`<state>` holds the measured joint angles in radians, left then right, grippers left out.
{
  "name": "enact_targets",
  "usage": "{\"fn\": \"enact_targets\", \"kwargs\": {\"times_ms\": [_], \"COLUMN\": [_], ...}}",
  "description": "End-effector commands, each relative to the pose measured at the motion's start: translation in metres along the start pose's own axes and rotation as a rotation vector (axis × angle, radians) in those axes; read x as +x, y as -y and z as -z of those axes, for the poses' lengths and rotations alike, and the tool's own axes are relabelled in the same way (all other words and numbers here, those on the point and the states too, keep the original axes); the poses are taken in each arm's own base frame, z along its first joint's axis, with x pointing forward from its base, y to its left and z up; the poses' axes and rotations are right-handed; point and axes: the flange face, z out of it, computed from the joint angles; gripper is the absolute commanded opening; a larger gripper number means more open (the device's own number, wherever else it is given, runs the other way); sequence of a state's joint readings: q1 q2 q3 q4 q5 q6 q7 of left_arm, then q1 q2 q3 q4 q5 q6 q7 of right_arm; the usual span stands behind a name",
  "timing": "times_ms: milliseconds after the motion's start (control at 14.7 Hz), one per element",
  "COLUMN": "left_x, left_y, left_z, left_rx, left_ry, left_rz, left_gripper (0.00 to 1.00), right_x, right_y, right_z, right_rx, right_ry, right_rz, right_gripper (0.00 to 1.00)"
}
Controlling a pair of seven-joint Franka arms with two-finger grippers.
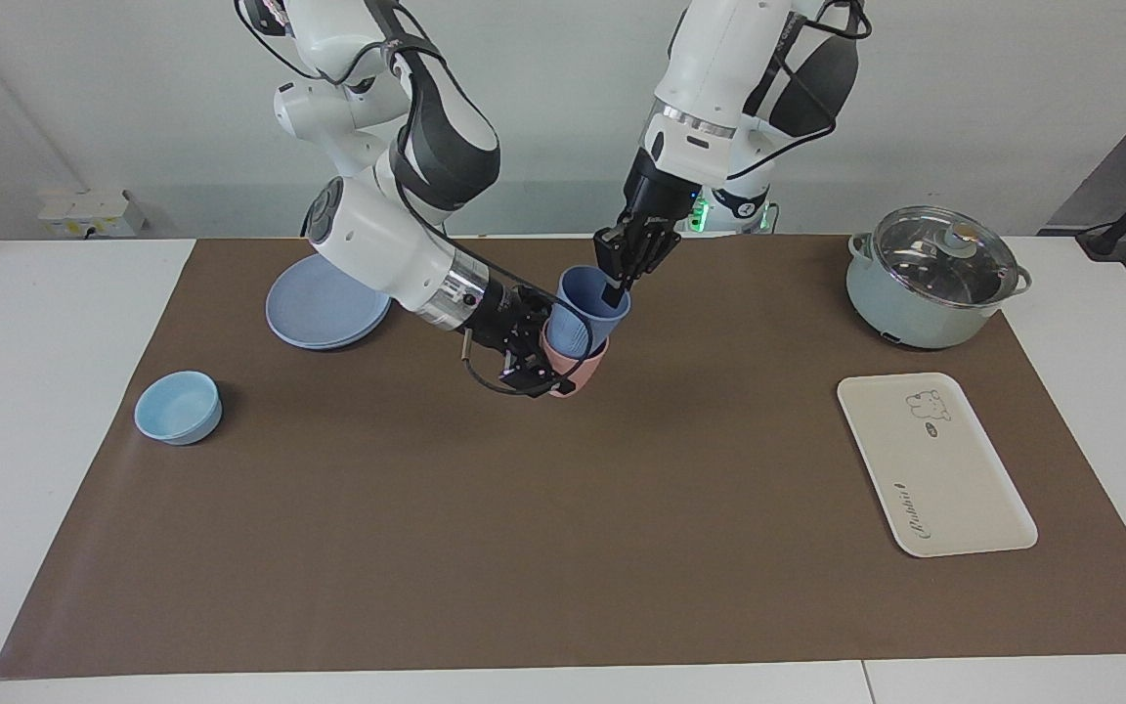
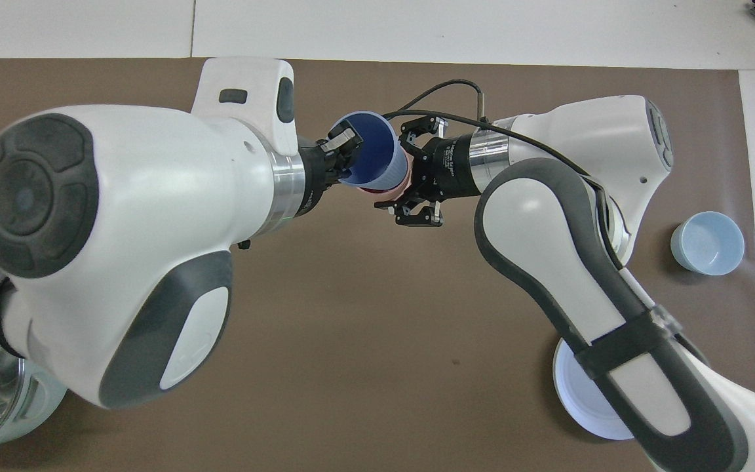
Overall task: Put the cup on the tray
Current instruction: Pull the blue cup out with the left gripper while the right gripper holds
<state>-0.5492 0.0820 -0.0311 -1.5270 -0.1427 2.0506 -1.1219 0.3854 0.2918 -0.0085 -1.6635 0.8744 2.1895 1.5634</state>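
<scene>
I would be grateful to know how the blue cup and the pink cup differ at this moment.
The blue cup is periwinkle and sits nested on top, tilted; the pink cup is salmon and sits beneath it. The left gripper grips the blue cup's rim; the right gripper clamps the pink cup's side. Both are tapered and handleless.

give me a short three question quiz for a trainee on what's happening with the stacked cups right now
1. True or false: the blue cup sits nested in the pink cup.
2. Which gripper pinches the blue cup's rim? A) left gripper B) right gripper
3. Fill in: the tray lies at the ____ arm's end of the table.

Key: 1 true. 2 A; one finger is inside the cup, while the right gripper clasps the pink cup. 3 left; nothing lies on it yet.
</scene>
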Motion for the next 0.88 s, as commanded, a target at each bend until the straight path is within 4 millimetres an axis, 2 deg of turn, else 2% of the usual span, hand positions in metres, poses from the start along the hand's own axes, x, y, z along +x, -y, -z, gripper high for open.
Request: {"fn": "enact_targets", "kwargs": {"times_ms": [0, 68, 204, 340, 476, 612, 816], "left_x": [0.006, 0.014, 0.046, 0.073, 0.118, 0.155, 0.227], "left_y": [-0.001, 0.002, 0.02, 0.042, 0.096, 0.153, 0.239], "left_z": [0.032, 0.045, 0.053, 0.07, 0.064, 0.049, 0.011], "left_rx": [0.028, 0.019, 0.044, 0.039, 0.079, 0.116, 0.161], "left_ry": [0.008, 0.009, -0.01, -0.038, -0.054, -0.066, -0.109], "left_rz": [0.023, 0.04, 0.078, 0.059, 0.026, -0.052, -0.144], "left_gripper": [0.0, 0.0, 0.0, 0.0, 0.0, 0.0, 0.0], "right_x": [0.002, 0.006, 0.016, 0.039, 0.072, 0.111, 0.169], "right_y": [-0.003, -0.001, 0.003, 0.011, 0.019, 0.031, 0.046], "right_z": [0.005, 0.008, 0.015, 0.025, 0.033, 0.044, 0.056], "right_rx": [-0.02, -0.029, -0.032, -0.021, -0.049, -0.059, -0.056], "right_ry": [0.013, 0.012, 0.014, 0.016, 0.016, 0.023, 0.027], "right_rz": [-0.005, -0.007, -0.003, 0.002, 0.023, 0.034, 0.007], "right_gripper": [0.0, 0.0, 0.0, 0.0, 0.0, 0.0, 0.0]}}
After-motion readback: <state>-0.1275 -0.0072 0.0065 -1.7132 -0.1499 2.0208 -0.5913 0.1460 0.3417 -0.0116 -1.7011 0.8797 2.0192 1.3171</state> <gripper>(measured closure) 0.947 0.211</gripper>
